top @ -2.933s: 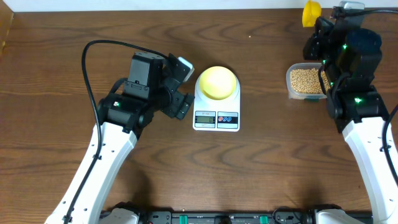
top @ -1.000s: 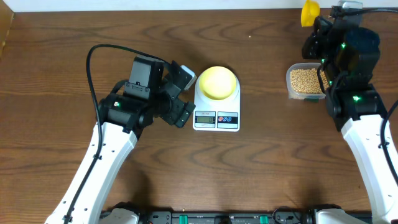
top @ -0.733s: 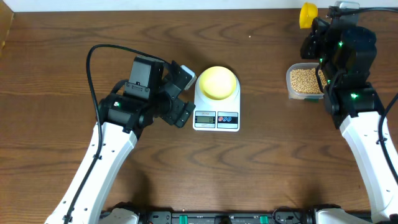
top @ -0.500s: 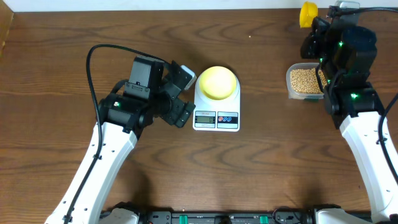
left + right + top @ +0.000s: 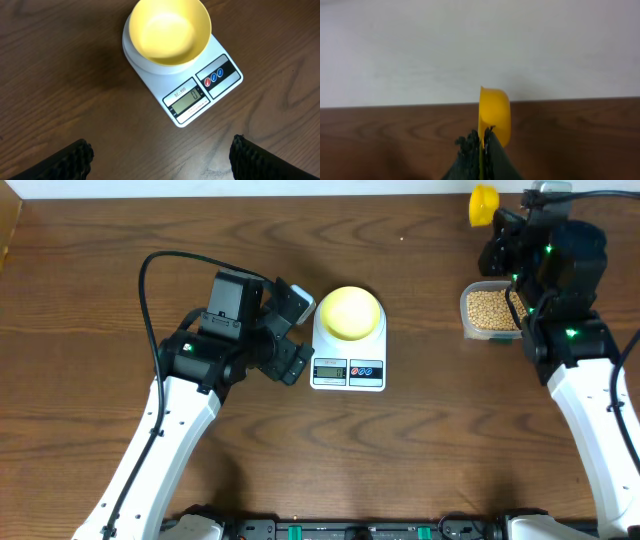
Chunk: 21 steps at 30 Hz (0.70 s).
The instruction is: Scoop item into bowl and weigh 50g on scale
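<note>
Now the scoop must go down into the beans

Nearest to the robot, the left tool (image 5: 162, 159) hangs wide open over the surface (image 5: 60, 75) and has hold of nothing. It is just beside the scale (image 5: 212, 82). The bowl (image 5: 169, 31) stands on the round plate of the scale, and it is empty. Further out, on the right side, the clear tub (image 5: 466, 322) holds the beans (image 5: 487, 307), well apart from the scale. Farthest, near the back edge of the surface and beyond the tub, the right tool (image 5: 481, 152) is closed tight on the handle of the yellow scoop (image 5: 495, 115), whose cup is turned on its side.

In my judgement the step in hand is to fill the scoop. To do it well, the cup should come over the tub, tip with its mouth forward and pass low through the beans. Then it should be made level before the lift, so that none roll off. A small load is better, I think, because the way to the bowl is long and the wanted weight is easier to reach in small portions.
</note>
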Tool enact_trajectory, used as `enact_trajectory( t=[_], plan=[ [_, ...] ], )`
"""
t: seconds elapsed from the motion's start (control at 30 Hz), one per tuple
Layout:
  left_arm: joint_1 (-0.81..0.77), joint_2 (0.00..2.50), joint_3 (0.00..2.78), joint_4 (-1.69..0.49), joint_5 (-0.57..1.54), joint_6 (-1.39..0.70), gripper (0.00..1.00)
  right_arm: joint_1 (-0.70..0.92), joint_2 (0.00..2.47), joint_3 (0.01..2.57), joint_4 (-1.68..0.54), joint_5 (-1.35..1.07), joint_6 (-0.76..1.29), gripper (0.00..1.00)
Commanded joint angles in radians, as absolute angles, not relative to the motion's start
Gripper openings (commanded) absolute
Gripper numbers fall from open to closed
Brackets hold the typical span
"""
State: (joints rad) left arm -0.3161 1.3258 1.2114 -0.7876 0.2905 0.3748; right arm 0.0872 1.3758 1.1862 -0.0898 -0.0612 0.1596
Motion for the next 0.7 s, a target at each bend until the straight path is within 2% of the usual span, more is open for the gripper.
enact_trajectory(
  t=[0.0, 0.3, 0.67],
  plan=[
    [-0.316, 1.319, 1.196, -0.789, 0.306, 0.392, 0.89, 0.093, 1.376, 1.287, -0.158, -0.097, 0.187, 0.01],
    [-0.316, 1.319, 1.196, -0.789, 0.306, 0.392, 0.89, 0.092, 1.377, 1.456, -0.471, -0.087, 0.186, 0.01],
    [-0.316, 1.319, 1.196, -0.789, 0.306, 0.392, 0.89, 0.091, 1.377, 1.559, -0.705, 0.04, 0.175, 0.01]
  ],
)
